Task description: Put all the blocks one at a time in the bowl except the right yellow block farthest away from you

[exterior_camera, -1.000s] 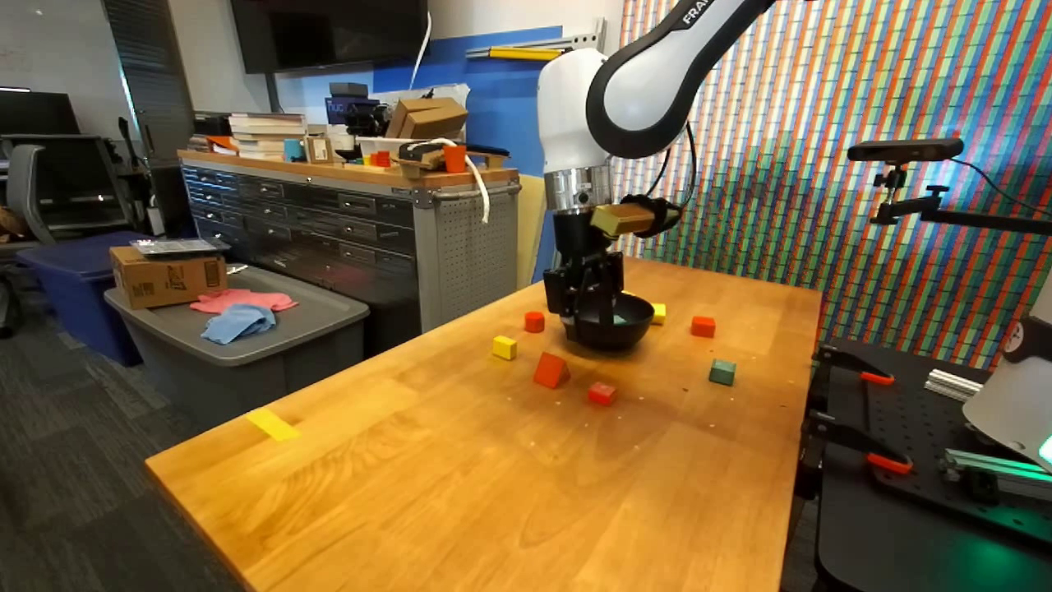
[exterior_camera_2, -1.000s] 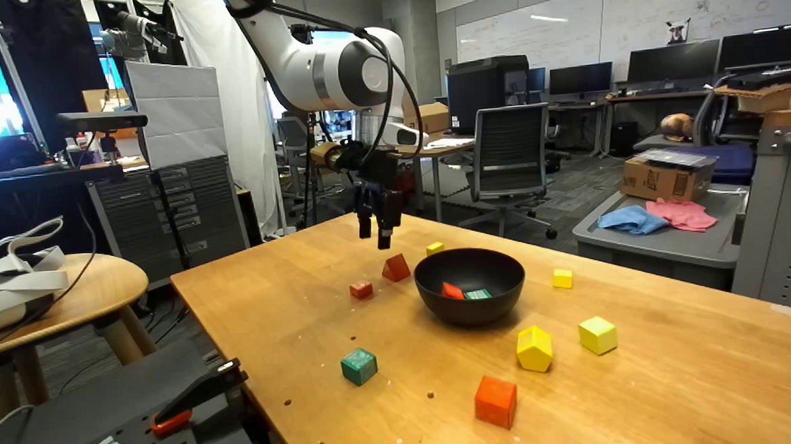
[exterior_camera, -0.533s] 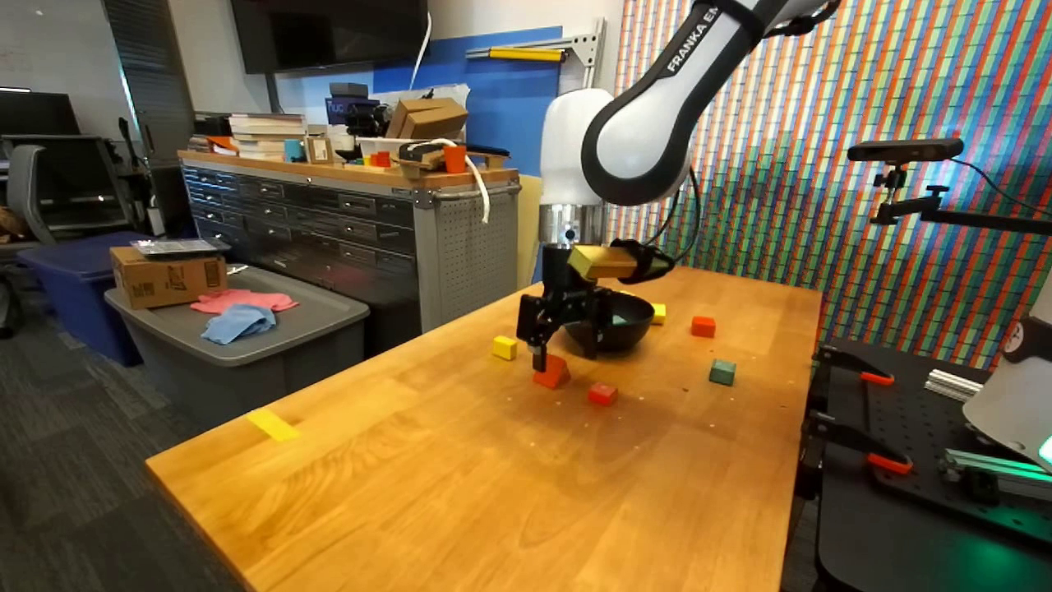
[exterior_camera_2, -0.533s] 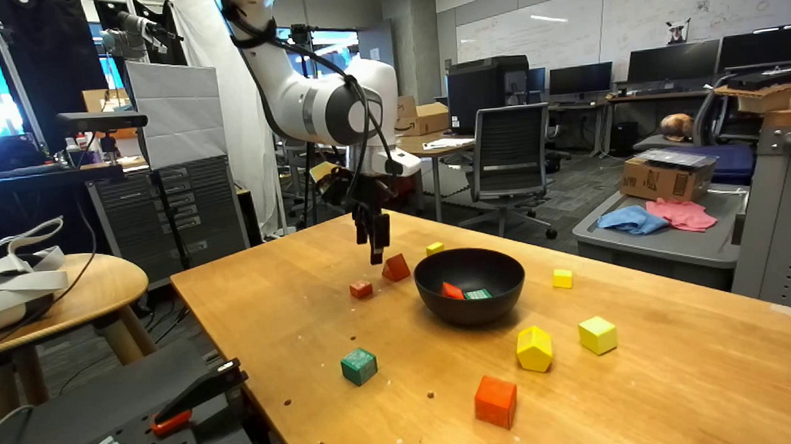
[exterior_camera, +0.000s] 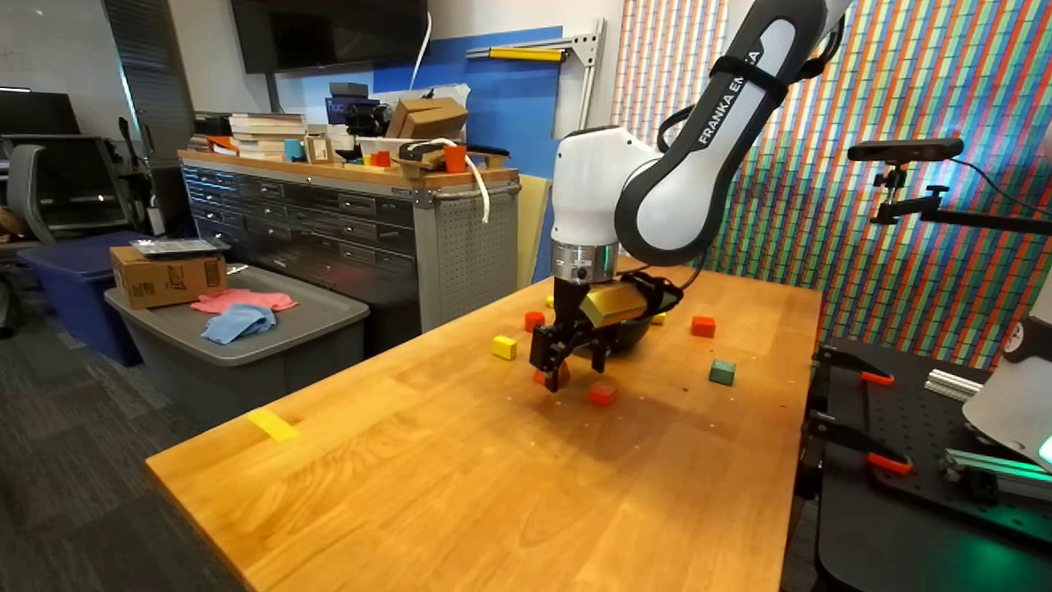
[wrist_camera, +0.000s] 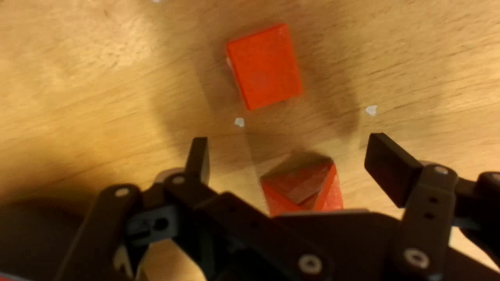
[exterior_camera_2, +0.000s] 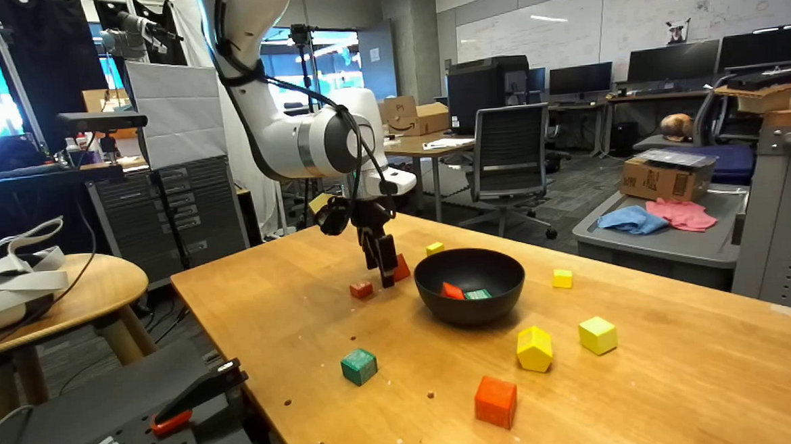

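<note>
My gripper is low over the table, open, with its fingers on either side of a red triangular block; this block also lies between the fingertips in the wrist view, partly hidden by the gripper. A flat red block lies beside it, also in both exterior views. The black bowl holds a red block and a green block. On the table are a green block, a red cube, another red block and several yellow blocks.
The bowl stands close beside the gripper. Yellow tape marks the wooden table near one edge. Clamps grip the table's side by a black stand. A round stool with a headset is beyond it.
My open gripper has moved from above and behind the bowl's side down toward the red triangular block. The blocks and bowl have not moved.
</note>
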`<state>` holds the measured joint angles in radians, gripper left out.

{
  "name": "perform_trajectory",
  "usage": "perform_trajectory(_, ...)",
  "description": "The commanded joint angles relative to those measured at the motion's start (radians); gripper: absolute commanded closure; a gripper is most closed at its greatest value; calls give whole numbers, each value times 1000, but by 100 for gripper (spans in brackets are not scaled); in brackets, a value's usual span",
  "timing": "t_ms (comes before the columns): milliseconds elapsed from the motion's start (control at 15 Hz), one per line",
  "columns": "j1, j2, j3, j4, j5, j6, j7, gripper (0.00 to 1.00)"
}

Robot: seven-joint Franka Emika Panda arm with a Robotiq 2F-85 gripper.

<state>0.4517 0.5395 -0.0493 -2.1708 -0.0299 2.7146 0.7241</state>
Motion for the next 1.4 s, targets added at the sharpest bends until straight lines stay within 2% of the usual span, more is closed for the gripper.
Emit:
perform_trajectory(0,-85,-35,99,-37,66,2,-89,0)
perform_trajectory(267,-117,-32,117,-65,98,12,-137,1)
perform_trajectory(333,-124,-33,119,-72,105,11,-148,26)
perform_trajectory(400,-129,-33,118,-76,109,9,-159,26)
perform_trajectory(467,-133,-36,117,-81,111,14,-169,32)
perform_trajectory(800,-129,-74,107,-107,105,8,-187,73)
perform_trajectory(1000,-121,-92,99,-127,96,-7,-183,92)
perform_trajectory(1200,-125,-110,103,-140,101,-2,-191,90)
perform_trajectory(1333,-113,-142,77,-156,82,20,-167,90)
